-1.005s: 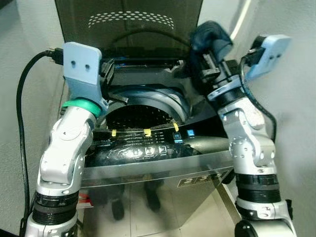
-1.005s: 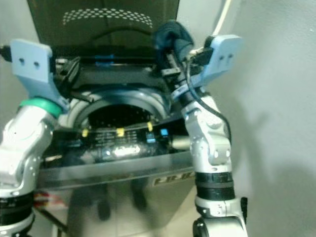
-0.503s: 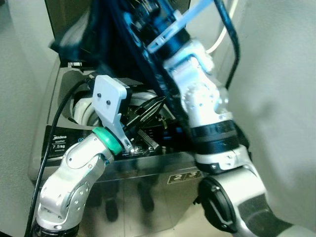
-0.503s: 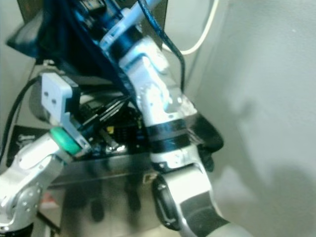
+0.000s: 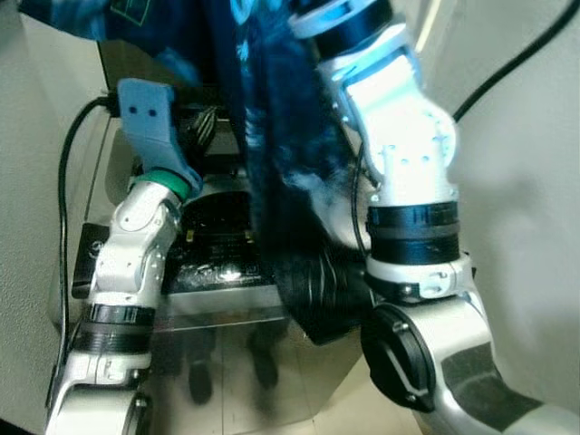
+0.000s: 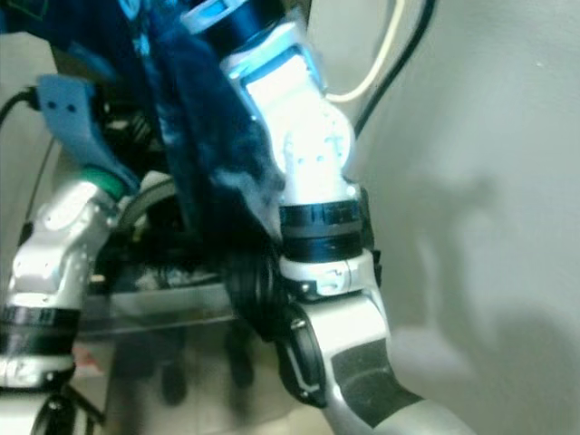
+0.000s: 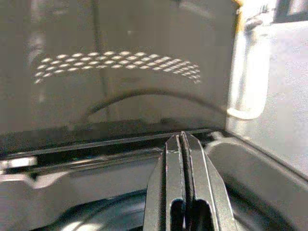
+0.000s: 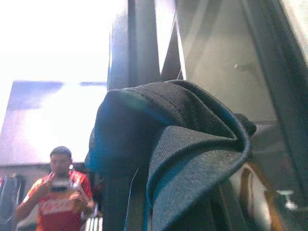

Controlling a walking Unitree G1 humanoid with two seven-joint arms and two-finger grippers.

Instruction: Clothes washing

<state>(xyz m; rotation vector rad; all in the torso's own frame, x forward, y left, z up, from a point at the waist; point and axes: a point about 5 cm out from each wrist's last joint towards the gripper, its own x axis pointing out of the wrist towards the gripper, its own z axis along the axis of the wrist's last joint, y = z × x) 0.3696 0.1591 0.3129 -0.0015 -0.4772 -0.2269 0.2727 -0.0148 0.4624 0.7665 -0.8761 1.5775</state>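
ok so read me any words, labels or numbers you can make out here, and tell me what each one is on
None can be read.
Washing machine control panel: pale markings, too blurred.
Dark garment: a patch near the top of the left eye view, too blurred.
Person's red shirt: pale lettering, too small.

Pale grey walls (image 5: 526,181) close in on both sides, with a white hose (image 6: 376,68) against the wall behind.

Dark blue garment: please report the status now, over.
Right hand raised, shut on dark blue garment, which hangs over washing machine. Left hand shut, empty, above drum. Lid open. Person in background.
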